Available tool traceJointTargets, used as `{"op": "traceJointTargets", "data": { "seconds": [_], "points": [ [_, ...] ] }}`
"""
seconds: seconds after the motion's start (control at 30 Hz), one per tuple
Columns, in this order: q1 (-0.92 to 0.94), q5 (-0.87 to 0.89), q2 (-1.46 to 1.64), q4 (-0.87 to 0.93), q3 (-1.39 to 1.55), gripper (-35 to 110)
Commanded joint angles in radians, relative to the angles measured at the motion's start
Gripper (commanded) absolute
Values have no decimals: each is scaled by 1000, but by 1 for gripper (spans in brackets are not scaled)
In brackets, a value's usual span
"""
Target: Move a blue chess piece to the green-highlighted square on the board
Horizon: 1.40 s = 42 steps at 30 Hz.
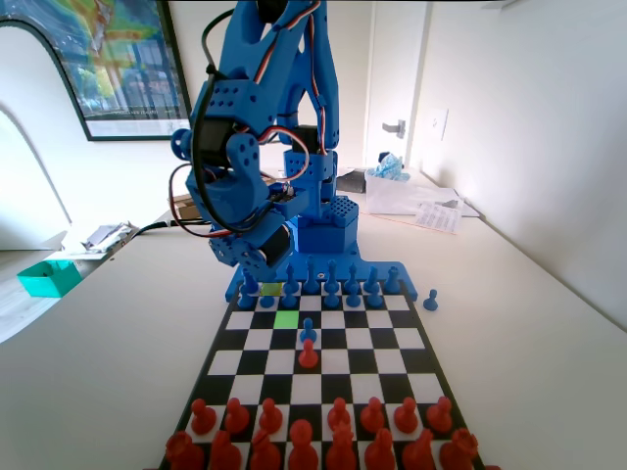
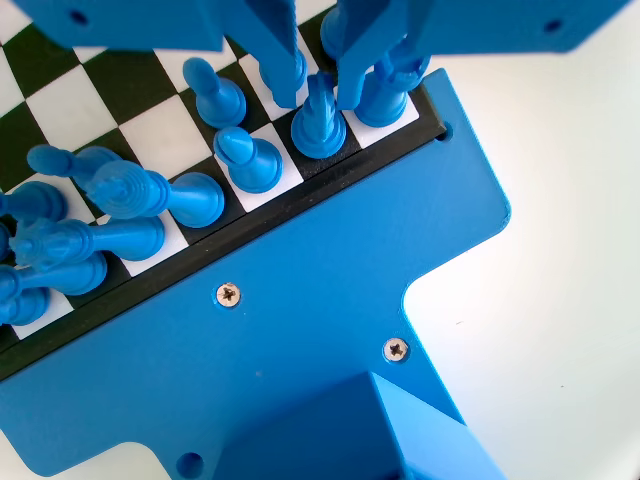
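Note:
In the wrist view my gripper (image 2: 318, 100) hangs low over the board's (image 2: 90, 100) back row, nearly shut. Its jaws stand close on either side of the top of a blue chess piece (image 2: 320, 132), which stands on the second square from the corner. In the fixed view the gripper (image 1: 255, 279) is down at the far-left end of the board (image 1: 392, 338), hiding that piece. The green-highlighted square (image 1: 286, 318) lies bare two rows nearer the camera, just right of the gripper. A duller yellow-green square (image 1: 272, 290) shows beside the gripper.
Blue pieces (image 2: 250, 160) crowd the squares around the gripped-around one. A blue pawn (image 1: 309, 330) and a red pawn (image 1: 308, 354) stand mid-board right of the green square. Red pieces (image 1: 338, 416) fill the near rows. One blue piece (image 1: 430, 299) stands off the board at the right.

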Motion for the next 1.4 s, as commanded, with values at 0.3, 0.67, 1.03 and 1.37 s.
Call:
{"op": "traceJointTargets", "data": {
  "seconds": [0.3, 0.67, 1.03, 1.37],
  "points": [
    [18, -15, 25, 6, 20, 9],
    [17, -14, 26, 6, 23, 8],
    [11, -31, 26, 6, 38, 1],
    [8, -37, 37, 103, -23, 1]
  ]
}}
